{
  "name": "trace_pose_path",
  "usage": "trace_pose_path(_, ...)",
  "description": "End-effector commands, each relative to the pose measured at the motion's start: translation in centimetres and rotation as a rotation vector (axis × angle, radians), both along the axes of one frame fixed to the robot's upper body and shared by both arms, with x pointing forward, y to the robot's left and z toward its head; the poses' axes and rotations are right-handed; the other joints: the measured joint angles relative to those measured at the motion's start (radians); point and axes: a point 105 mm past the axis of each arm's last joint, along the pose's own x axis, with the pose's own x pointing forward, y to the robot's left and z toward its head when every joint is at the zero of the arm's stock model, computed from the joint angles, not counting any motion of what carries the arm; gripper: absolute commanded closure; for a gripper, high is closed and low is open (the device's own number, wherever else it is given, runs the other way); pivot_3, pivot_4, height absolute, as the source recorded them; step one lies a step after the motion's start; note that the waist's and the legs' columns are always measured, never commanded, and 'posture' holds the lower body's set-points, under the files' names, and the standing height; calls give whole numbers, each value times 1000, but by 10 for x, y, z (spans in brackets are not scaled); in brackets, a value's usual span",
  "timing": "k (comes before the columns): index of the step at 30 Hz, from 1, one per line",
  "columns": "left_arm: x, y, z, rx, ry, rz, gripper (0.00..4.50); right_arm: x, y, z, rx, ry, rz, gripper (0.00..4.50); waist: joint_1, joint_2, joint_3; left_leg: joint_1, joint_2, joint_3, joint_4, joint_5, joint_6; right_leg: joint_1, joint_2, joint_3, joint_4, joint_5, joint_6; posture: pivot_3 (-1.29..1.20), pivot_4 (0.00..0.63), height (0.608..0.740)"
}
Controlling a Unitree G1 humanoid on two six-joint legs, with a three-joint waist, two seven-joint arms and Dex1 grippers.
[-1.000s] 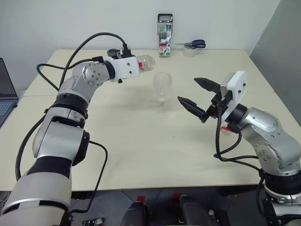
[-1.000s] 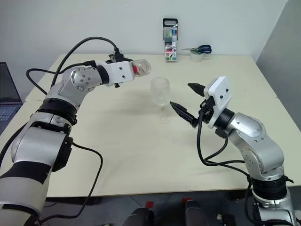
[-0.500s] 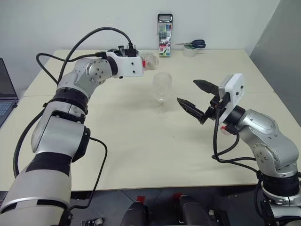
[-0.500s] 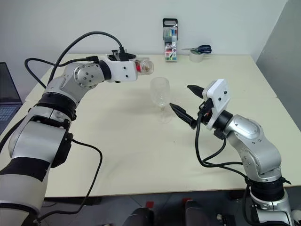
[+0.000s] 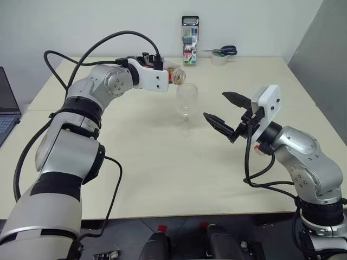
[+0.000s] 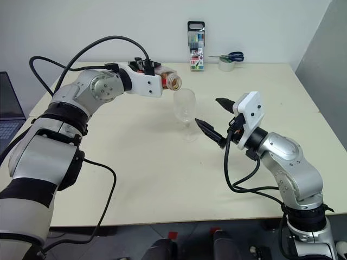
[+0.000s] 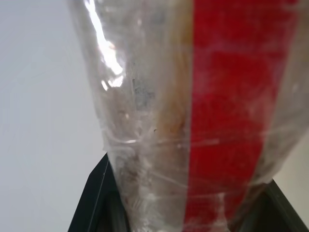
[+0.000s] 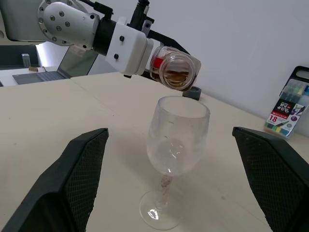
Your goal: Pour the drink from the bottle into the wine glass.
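Note:
The bottle (image 5: 177, 76) lies nearly level in my left gripper (image 5: 166, 73), which is shut on its body. Its open mouth hangs just above the far-left rim of the wine glass (image 5: 187, 103). Brownish drink (image 8: 175, 74) shows inside the bottle's neck. Up close, the left wrist view gives the bottle (image 7: 193, 121) with its red label strip. The wine glass (image 8: 178, 129) stands upright mid-table and its bowl looks clear. My right gripper (image 5: 216, 105) is open just right of the glass, its fingers (image 8: 82, 174) pointing toward it and not touching.
A marker pack (image 5: 190, 41) and scissors on a tape roll (image 5: 220, 54) stand at the table's far edge. A laptop (image 5: 5, 111) sits at the left edge. A small red thing (image 5: 261, 149) lies under my right forearm.
My left wrist has rolled, tipping the bottle further and bringing its mouth down to the glass rim. The right gripper has held still.

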Motion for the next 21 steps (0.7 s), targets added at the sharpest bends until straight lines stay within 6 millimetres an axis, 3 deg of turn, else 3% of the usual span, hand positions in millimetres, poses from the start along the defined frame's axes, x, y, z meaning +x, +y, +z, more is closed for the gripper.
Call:
trace_pose_path(1, -3, -3, 35, 4, -111, -8, 2786, -6, 2, 11, 9, -57, 10, 85, 0, 0, 0, 0, 0, 0, 0, 0, 0, 0, 0, 0, 0, 0, 0, 0, 150, 740)
trace_pose_path(21, 0, 1, 45, 121, -199, 26, 2786, -6, 1, 9, 7, -45, 6, 85, 0, 0, 0, 0, -2, -1, 1, 0, 0, 0, -1, 0, 1, 0, 1, 0, 150, 740)
